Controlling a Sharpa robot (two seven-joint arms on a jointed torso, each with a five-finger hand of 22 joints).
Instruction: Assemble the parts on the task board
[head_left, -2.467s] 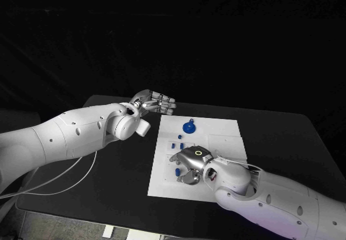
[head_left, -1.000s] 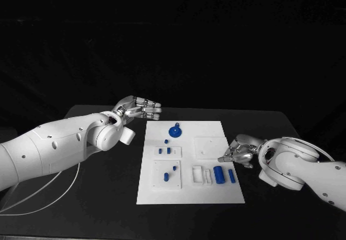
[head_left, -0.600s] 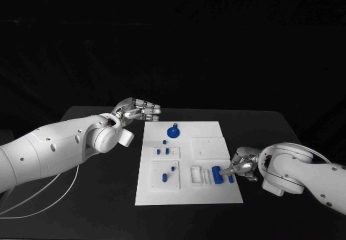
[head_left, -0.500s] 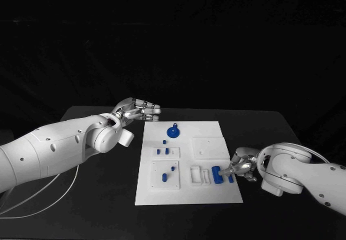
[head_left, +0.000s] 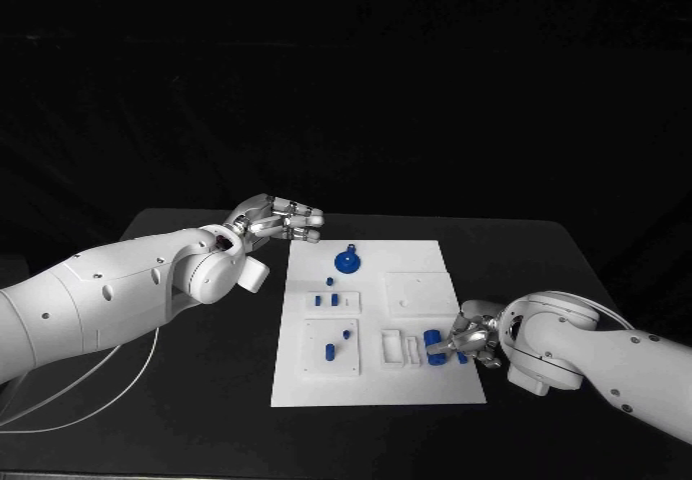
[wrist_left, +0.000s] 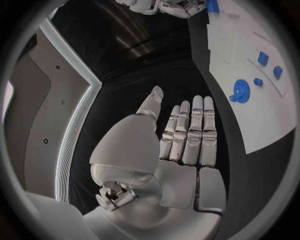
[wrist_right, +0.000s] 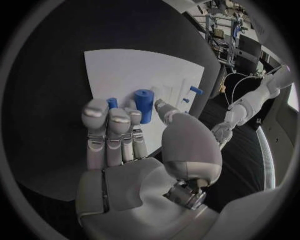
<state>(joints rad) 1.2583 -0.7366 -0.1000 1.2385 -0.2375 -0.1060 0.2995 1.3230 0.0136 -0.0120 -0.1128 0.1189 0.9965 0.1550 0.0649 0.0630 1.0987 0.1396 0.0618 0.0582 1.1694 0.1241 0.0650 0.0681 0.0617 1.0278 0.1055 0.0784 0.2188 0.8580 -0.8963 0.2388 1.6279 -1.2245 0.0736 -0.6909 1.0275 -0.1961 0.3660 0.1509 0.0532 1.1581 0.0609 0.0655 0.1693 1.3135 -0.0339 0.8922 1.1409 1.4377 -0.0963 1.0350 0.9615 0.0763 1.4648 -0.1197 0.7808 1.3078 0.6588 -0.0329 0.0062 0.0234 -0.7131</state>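
The white task board (head_left: 411, 260) lies mid-table. On its near right part lies a thick blue cylinder (head_left: 436, 347), with a thinner blue piece (head_left: 462, 355) beside it. My right hand (head_left: 470, 342) reaches in from the board's right edge, its fingers over the thinner piece (wrist_right: 112, 102) and its thumb close to the cylinder (wrist_right: 144, 105); I see no grip on either. My left hand (head_left: 283, 217) hovers off the board's far left corner, fingers straight and side by side, holding nothing (wrist_left: 185, 135).
A round blue part (head_left: 348, 262) lies at the board's far end, also in the left wrist view (wrist_left: 240, 91). Small blue pegs (head_left: 327, 300) and two more blue pieces (head_left: 338, 343) sit in the left plates. A white holder (head_left: 397, 348) stands beside the cylinder.
My right hand has moved from over the middle of the board out to the right, over the blue pieces at the near right. The left hand has stayed where it was.
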